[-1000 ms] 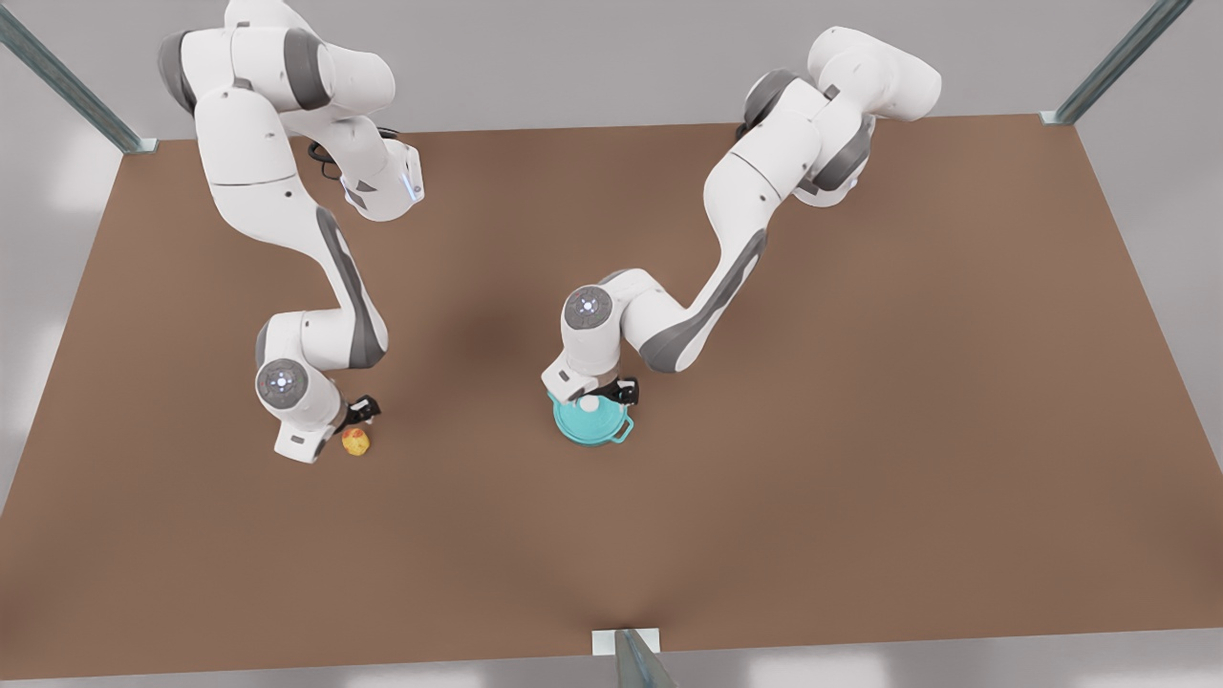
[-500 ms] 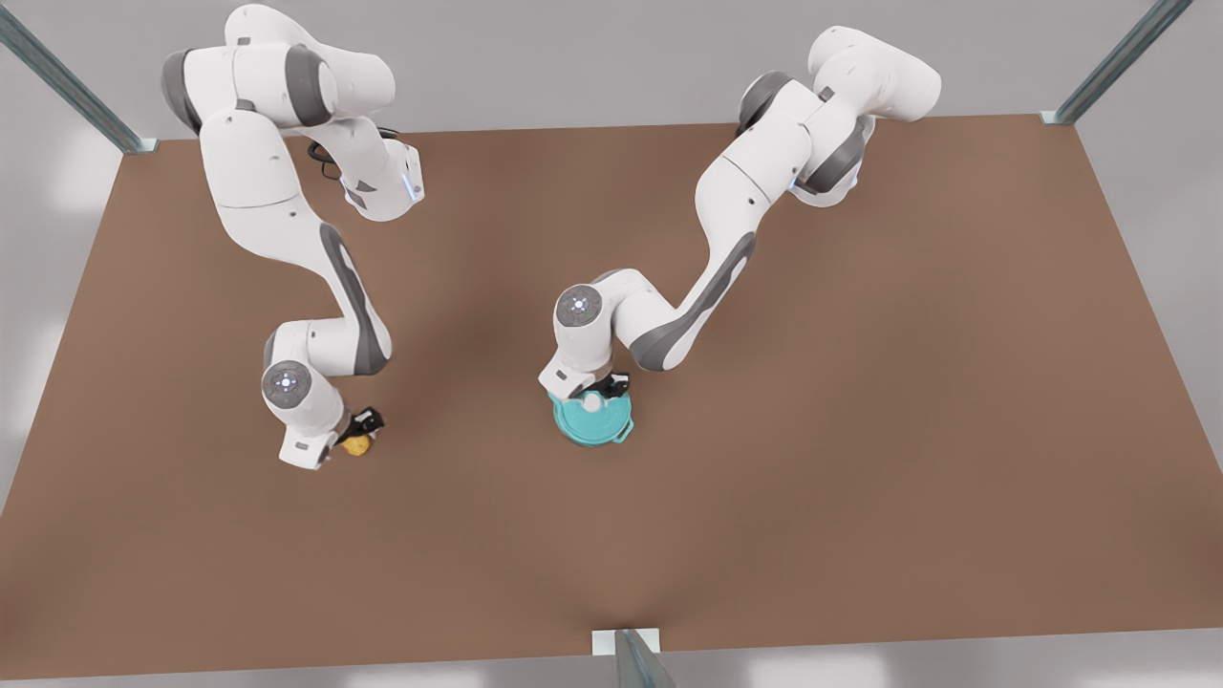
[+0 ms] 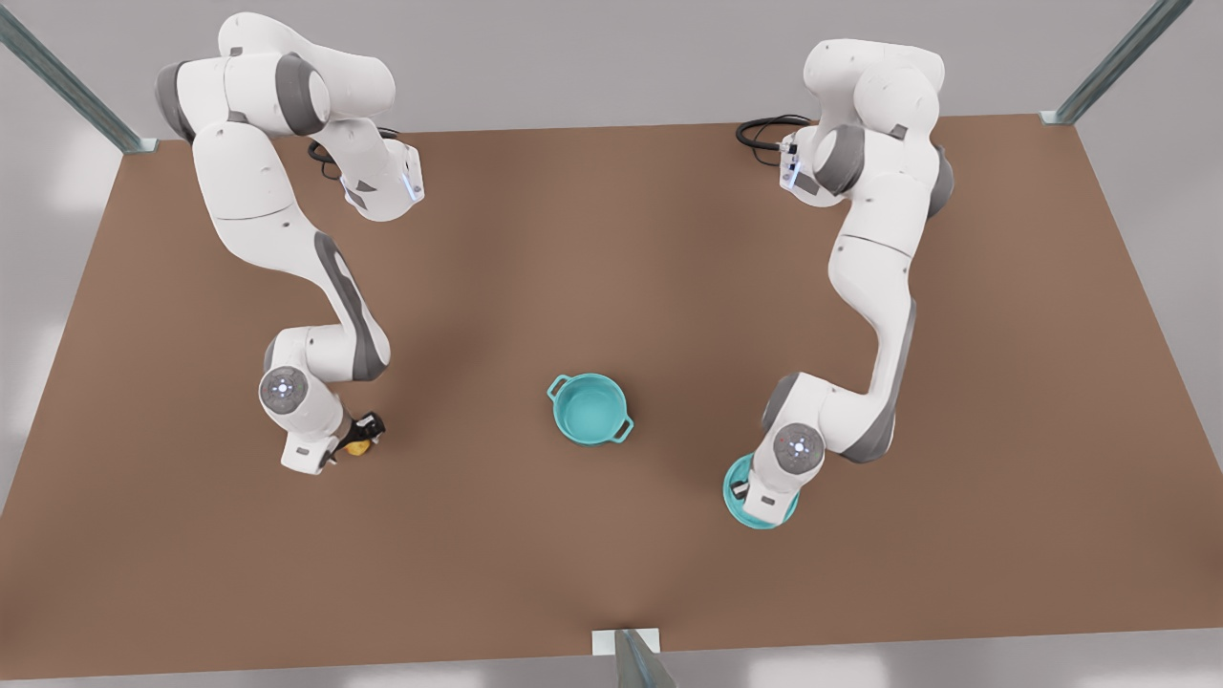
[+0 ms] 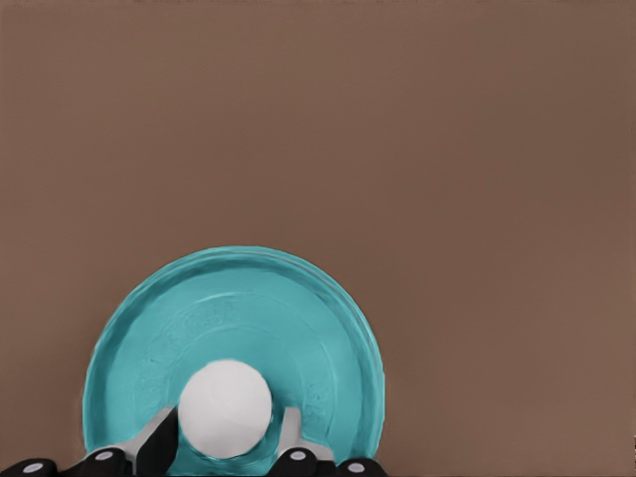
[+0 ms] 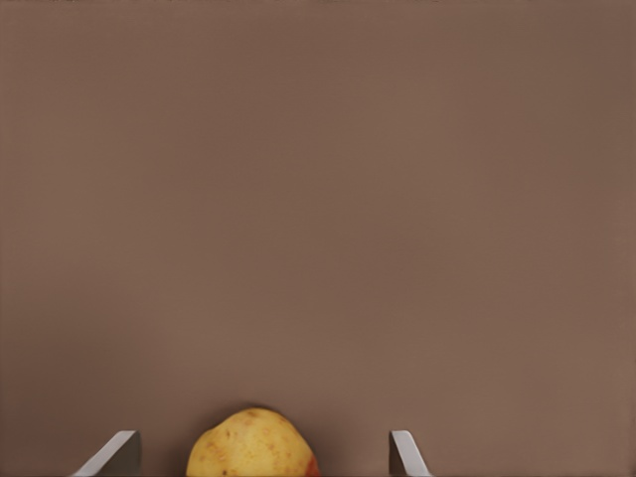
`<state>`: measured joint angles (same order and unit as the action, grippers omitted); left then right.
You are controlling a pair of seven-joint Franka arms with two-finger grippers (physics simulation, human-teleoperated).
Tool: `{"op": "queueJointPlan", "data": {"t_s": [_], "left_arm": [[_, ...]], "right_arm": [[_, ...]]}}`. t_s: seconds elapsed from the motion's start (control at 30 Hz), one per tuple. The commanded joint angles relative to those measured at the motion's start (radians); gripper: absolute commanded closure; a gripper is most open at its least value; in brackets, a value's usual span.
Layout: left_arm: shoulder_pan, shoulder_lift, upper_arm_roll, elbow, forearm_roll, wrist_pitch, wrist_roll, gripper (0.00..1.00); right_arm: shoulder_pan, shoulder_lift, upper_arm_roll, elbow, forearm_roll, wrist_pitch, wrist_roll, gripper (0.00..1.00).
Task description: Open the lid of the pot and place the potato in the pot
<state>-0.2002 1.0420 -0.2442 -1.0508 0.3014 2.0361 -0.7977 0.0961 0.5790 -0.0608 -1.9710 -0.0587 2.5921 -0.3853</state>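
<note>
Front view: high, looking down (whole table [image 3: 611, 535]); wrist views: close, downward.

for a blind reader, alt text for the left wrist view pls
The left end effector grips the white knob of the teal lid, fingers on either side of the knob. Bare brown table lies beyond.

The pot [image 3: 591, 409] stands upright and uncovered on the brown surface [image 3: 611, 239], teal inside and out, with two loop handles on opposite sides of its rim. The pot lid [image 4: 234, 368], a flat teal disc, has its white knob [image 4: 225, 408] between the left gripper's fingers [image 4: 159, 442], well apart from the pot. The potato [image 5: 252, 444], yellow with reddish patches, sits between the right gripper's spread fingers [image 5: 405, 452], touching neither.
</note>
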Motion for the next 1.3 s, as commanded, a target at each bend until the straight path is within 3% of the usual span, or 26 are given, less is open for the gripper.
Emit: {"op": "queueJointPlan", "data": {"t_s": [0.0,0.07,0.13,0.2,0.27,0.33,0.5,0.57,0.67,0.8,0.93,1.27], "left_arm": [[0.007,-0.022,0.003,0.002,-0.004,-0.034,0.397,0.00],[0.076,-0.155,-0.009,0.000,-0.005,-0.296,0.644,0.00],[0.084,-0.250,-0.007,-0.003,-0.013,-0.408,0.692,0.00],[0.186,-0.442,-0.006,-0.055,-0.229,-0.559,0.791,0.00],[0.249,-0.738,-0.006,-0.501,-0.238,-0.334,0.795,0.00],[0.272,-0.885,0.000,-0.713,-0.252,-0.263,0.795,0.00],[0.327,-0.912,0.014,-0.715,-0.252,-0.318,0.795,0.00],[0.334,-0.912,0.016,-0.721,-0.269,-0.343,0.785,0.00],[0.334,-0.912,0.013,-0.721,-0.278,-0.358,0.784,0.00],[0.332,-0.910,0.011,-0.721,-0.278,-0.359,0.781,0.00],[0.332,-0.907,0.011,-0.721,-0.278,-0.358,0.781,0.00],[0.334,-0.912,0.011,-0.719,-0.278,-0.361,0.779,0.00]], "right_arm": [[-0.001,0.001,0.001,0.003,0.002,0.002,-0.024,0.10],[-0.001,0.010,0.001,0.006,0.000,0.002,-0.024,0.10],[-0.003,0.018,0.001,0.009,0.000,0.003,-0.024,0.10],[-0.009,0.030,0.001,0.009,0.000,0.020,-0.032,0.10],[-0.009,0.030,0.002,0.009,0.003,0.022,-0.032,0.10],[-0.010,0.030,0.007,0.008,0.003,0.022,-0.032,0.14],[-0.010,0.027,0.016,0.000,0.010,0.013,-0.032,0.29],[-0.087,0.024,0.090,-0.002,0.008,0.009,-0.035,0.31],[-0.095,0.013,0.096,-0.008,0.008,0.003,-0.038,0.34],[-0.093,-0.007,0.099,-0.023,0.010,-0.007,-0.038,0.34],[-0.093,-0.013,0.102,-0.029,0.010,-0.009,-0.038,0.27],[-0.104,-0.015,0.102,-0.043,0.010,-0.009,-0.072,0.29]]}}
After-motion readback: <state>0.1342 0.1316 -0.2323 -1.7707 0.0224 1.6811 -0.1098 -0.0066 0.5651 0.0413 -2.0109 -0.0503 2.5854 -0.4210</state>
